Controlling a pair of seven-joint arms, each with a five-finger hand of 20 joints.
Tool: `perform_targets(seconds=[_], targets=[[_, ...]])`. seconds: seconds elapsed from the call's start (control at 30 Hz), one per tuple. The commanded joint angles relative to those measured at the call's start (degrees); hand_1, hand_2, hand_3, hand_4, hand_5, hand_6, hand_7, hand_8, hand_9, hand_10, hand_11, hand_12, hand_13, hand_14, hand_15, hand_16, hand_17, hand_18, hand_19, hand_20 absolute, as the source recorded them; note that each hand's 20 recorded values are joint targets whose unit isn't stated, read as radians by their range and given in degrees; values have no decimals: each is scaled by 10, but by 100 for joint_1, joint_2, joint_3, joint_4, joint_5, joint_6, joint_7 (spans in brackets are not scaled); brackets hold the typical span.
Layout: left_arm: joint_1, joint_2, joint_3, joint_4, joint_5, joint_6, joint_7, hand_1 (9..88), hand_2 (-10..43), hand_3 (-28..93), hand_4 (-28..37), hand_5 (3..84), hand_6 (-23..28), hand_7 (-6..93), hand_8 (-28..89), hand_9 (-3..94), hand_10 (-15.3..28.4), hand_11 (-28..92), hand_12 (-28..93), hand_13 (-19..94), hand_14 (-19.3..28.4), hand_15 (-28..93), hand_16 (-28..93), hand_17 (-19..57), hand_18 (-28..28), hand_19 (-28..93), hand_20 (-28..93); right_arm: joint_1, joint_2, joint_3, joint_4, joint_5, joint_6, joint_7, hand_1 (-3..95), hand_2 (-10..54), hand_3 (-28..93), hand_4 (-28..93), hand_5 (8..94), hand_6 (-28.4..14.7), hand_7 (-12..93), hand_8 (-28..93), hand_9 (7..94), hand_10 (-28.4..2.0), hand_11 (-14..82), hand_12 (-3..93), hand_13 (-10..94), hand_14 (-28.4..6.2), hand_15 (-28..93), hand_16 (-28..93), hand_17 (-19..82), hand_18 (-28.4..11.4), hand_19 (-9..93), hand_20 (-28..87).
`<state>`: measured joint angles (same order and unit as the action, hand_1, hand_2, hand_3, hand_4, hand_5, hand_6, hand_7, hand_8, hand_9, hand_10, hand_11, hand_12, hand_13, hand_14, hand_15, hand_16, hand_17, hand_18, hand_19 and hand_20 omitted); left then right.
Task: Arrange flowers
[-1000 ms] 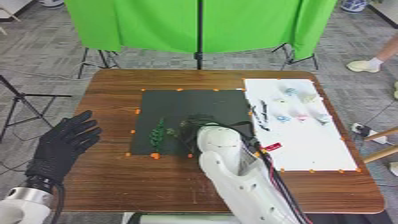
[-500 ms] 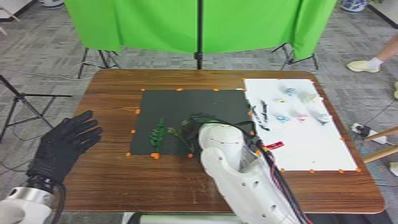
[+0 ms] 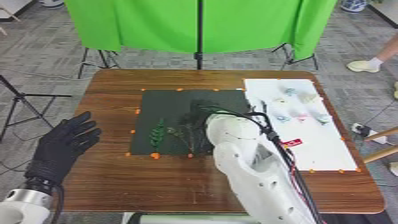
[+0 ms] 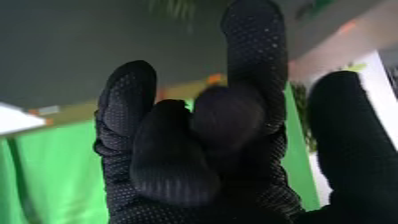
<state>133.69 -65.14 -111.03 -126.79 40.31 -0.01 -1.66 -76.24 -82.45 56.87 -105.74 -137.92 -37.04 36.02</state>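
Stem-laying, I'd judge | green sprig (image 3: 157, 136) beside thin stem (image 3: 190, 142), toward the robot-side edge of the black mat (image 3: 169, 104) | right hand (image 4: 256, 60) above it, thumb apart, nothing gripped | next likely: blooms (image 3: 301, 118) near desk's (image 3: 133, 185) right edge

Your head view looks forward and down from high over the table (image 3: 111, 105), taking in its whole top, with the green cloth (image 3: 151, 30) at 12 o'clock and the right arm (image 3: 253, 165) entering from 5 o'clock. Your right wrist view looks from that arm's wrist, very close along the right hand (image 3: 202, 118) and out past it. Both views share that hand, the dark mat (image 3: 169, 107) and the cloth.
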Motion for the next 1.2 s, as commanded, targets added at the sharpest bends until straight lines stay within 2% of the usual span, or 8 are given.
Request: perform_targets(seconds=[0.03,0.1,0.17,0.3,0.47,0.83,1.07,1.2], targets=[[172,-93,-78,-26,10,-61,70,249,3,699,-283,347,41,246,-133,281,125,322,138,217,146,498,-46,-84,208,494,68,405,1445,613,-101,496,358,116,144,28,746,-281,825,-5,434,-139,867,-101,577,398,800,-99,819,339,335,-211,904,206],[189,-63,-75,-27,2,7,94,249,3,698,-283,347,42,244,-133,281,125,322,138,217,146,497,-46,-84,208,494,68,423,1685,750,-73,508,155,53,143,24,747,-281,787,-16,396,-153,822,-118,566,390,757,-107,808,329,315,-211,884,218],[212,-44,-79,-33,-25,42,114,248,3,698,-283,347,41,244,-133,281,125,322,138,217,145,496,-46,-84,208,493,68,486,1947,715,15,568,204,90,145,15,748,-281,744,-26,376,-155,788,-126,546,375,722,-110,790,318,298,-211,868,226],[214,-43,-72,-57,-24,8,120,249,3,698,-283,347,41,243,-132,281,125,320,138,217,145,495,-45,-84,208,493,68,659,2274,590,270,508,26,135,146,5,744,-282,711,-31,381,-156,760,-131,538,367,696,-112,777,305,286,-213,854,240],[205,-50,-74,-79,-17,120,118,248,2,699,-283,347,42,243,-132,281,125,318,137,217,145,495,-45,-84,209,493,68,991,2574,225,749,330,70,110,155,-7,743,-282,706,-31,382,-161,750,-133,542,360,687,-112,777,298,281,-214,846,254],[243,-112,-71,-92,-12,97,120,249,3,698,-283,347,42,243,-132,281,126,320,139,218,145,495,-45,-84,209,493,69,1299,2675,-152,1382,-130,221,-34,187,-54,708,-283,706,-21,407,-173,752,-130,550,354,689,-110,781,295,285,-211,837,276],[306,-154,-86,-117,-3,67,148,249,3,698,-283,347,42,243,-132,282,125,321,139,217,146,496,-44,-84,208,493,68,1361,2544,-203,1555,-104,163,-51,199,-60,684,-283,717,-17,413,-176,765,-124,553,354,701,-106,780,295,294,-211,837,285],[265,-153,-76,-99,1,64,137,249,3,698,-283,347,42,243,-132,283,125,320,138,217,147,497,-45,-84,209,493,69,1345,2497,-225,1563,-87,163,-53,216,-67,659,-283,724,-15,414,-179,770,-121,552,353,709,-103,778,297,298,-211,837,288]])
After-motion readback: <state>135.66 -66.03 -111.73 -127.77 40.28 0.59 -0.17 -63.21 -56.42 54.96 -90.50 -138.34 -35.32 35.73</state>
